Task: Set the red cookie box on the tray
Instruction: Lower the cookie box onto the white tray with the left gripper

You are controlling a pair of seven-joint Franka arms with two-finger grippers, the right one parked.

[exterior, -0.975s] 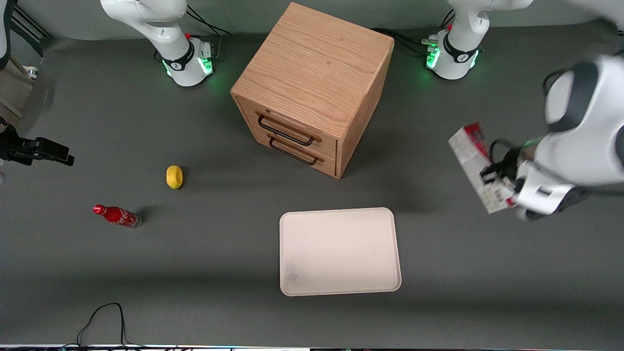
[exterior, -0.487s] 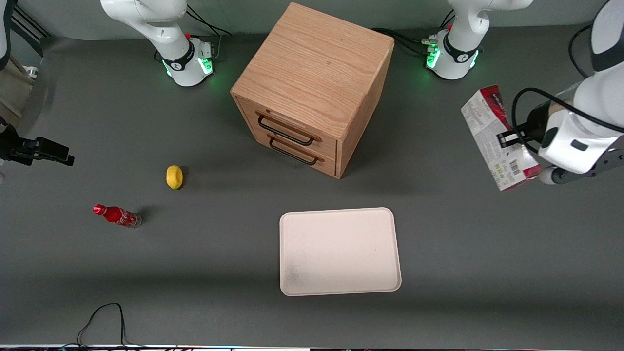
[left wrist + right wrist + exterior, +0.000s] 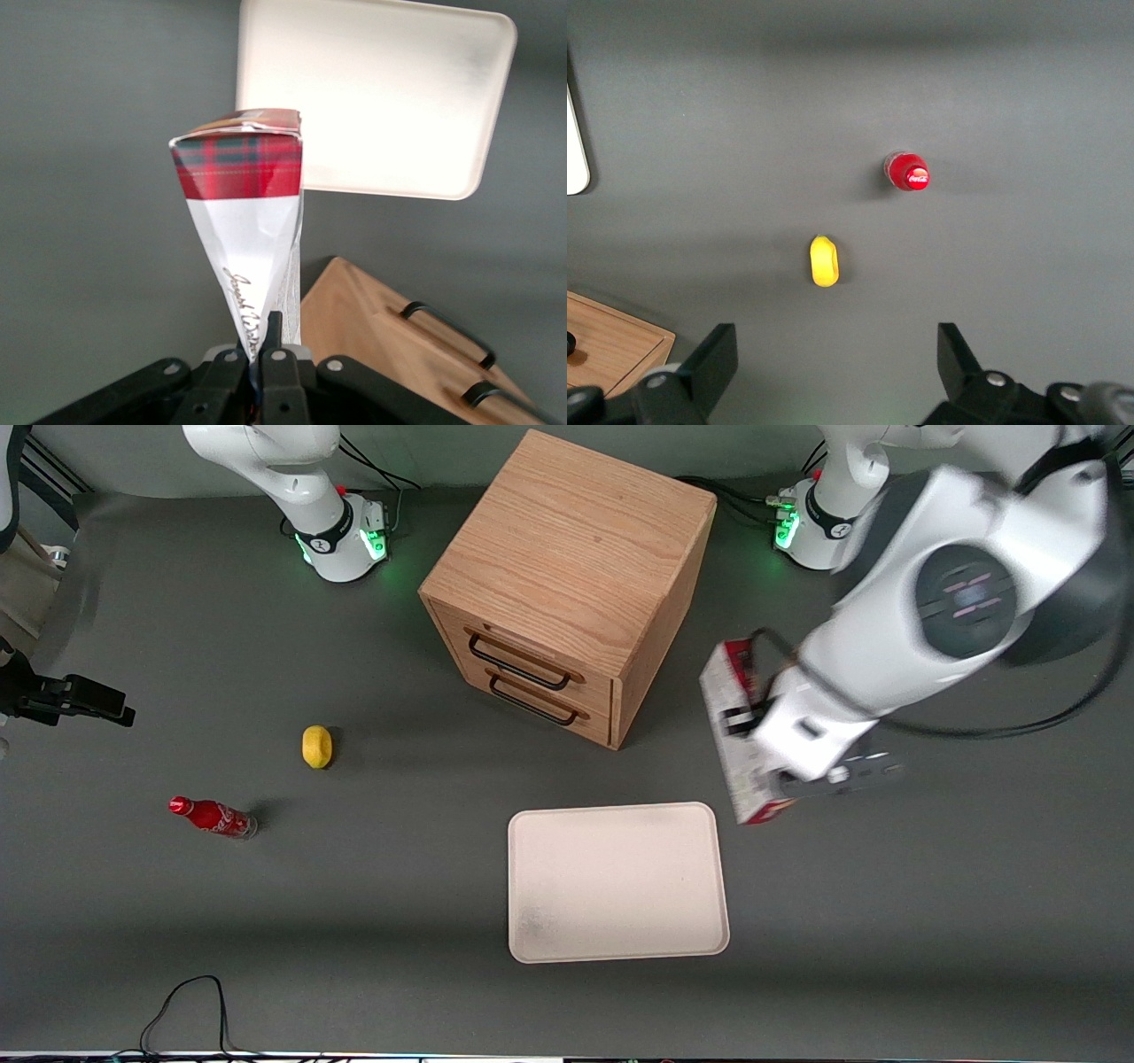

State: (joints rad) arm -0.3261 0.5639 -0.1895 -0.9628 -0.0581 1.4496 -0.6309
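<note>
The claw (image 3: 740,722) is gripping the red cookie box (image 3: 737,753) tightly, its fingers (image 3: 270,341) pinching the carton's thin end so that the box is hanging in the air, clear of the tabletop (image 3: 886,921). In the front view the box is hovering between the wooden drawer cabinet (image 3: 567,584) and the tray (image 3: 617,882), just off the tray's corner toward the working arm's end, not over the tray itself. The wrist view is showing the carton's tartan end (image 3: 237,166) pointing toward the tray (image 3: 381,97), with the cabinet's two black drawer handles (image 3: 447,323) close beside the claw (image 3: 261,354). A yellow lemon (image 3: 316,746) and a small red soda bottle (image 3: 213,817) are lying well apart, toward the parked arm's end.
</note>
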